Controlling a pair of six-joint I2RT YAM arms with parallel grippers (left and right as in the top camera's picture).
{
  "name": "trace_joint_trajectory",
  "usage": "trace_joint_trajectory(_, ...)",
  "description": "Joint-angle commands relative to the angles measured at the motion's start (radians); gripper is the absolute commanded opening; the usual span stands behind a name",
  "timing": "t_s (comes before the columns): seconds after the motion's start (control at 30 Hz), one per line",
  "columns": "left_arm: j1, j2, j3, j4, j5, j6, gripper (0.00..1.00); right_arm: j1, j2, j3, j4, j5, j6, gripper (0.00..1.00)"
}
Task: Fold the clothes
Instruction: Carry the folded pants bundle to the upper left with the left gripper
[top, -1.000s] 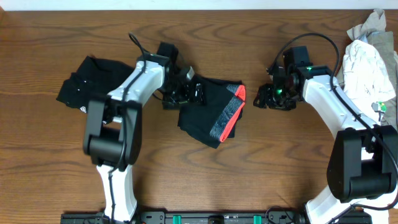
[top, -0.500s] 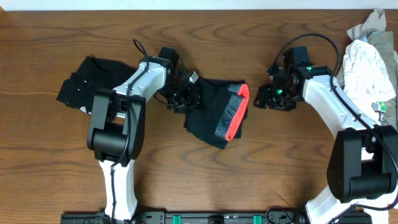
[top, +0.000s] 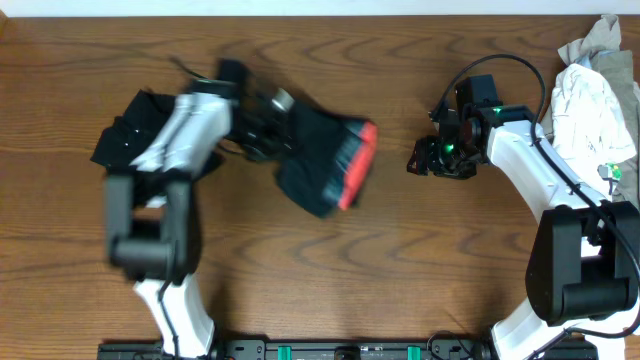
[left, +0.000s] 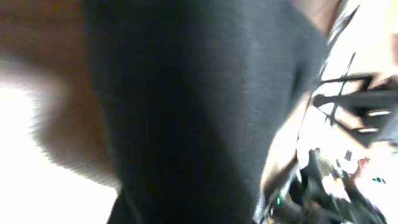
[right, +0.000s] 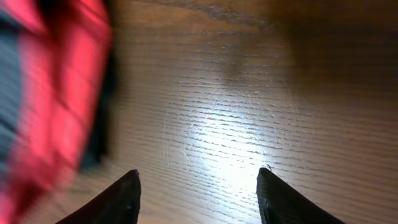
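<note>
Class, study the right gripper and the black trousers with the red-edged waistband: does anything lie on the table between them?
Nothing visible does. Only bare table separates the right gripper from the black trousers. The right wrist view shows its jaws standing open over plain wood, with the red waistband edge at the left.

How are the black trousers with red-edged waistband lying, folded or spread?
Folded: the black trousers form one compact bundle, no legs stretched out.

Trousers: black, grey band, red edge on right side. Left piece: black. Far right: white garment, beige garment behind it. Table: brown, wood grain. Arms: white w/ black joints; green light on right one.
</note>
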Motion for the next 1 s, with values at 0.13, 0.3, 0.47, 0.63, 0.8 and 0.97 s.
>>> trace_joint_trajectory(0.13,0.28,-0.226,0.016,-0.004,-0.11,0.019,0.06,-0.001,-0.013,0.001,0.006,-0.011,-0.01,0.59)
trace_joint_trajectory(0.3,0.478,-0.214,0.015,-0.022,-0.119,0.071,0.06,-0.001,-0.013,0.001,0.002,-0.011,-0.003,0.59)
trace_joint_trajectory(0.47,0.605,-0.177,0.013,-0.029,-0.258,0.095,0.07,-0.001,-0.013,0.001,-0.002,-0.011,0.005,0.59)
trace_joint_trajectory(0.63,0.673,-0.168,0.012,-0.053,-0.393,0.102,0.61,-0.001,-0.013,0.001,-0.002,-0.011,0.017,0.59)
trace_joint_trajectory(0.8,0.722,-0.173,0.014,-0.072,-0.401,0.063,0.98,-0.001,-0.013,0.001,-0.014,-0.016,0.032,0.59)
trace_joint_trajectory(0.97,0.776,-0.215,0.07,-0.187,-0.391,0.049,0.98,-0.001,-0.016,0.001,-0.029,-0.026,0.025,0.58)
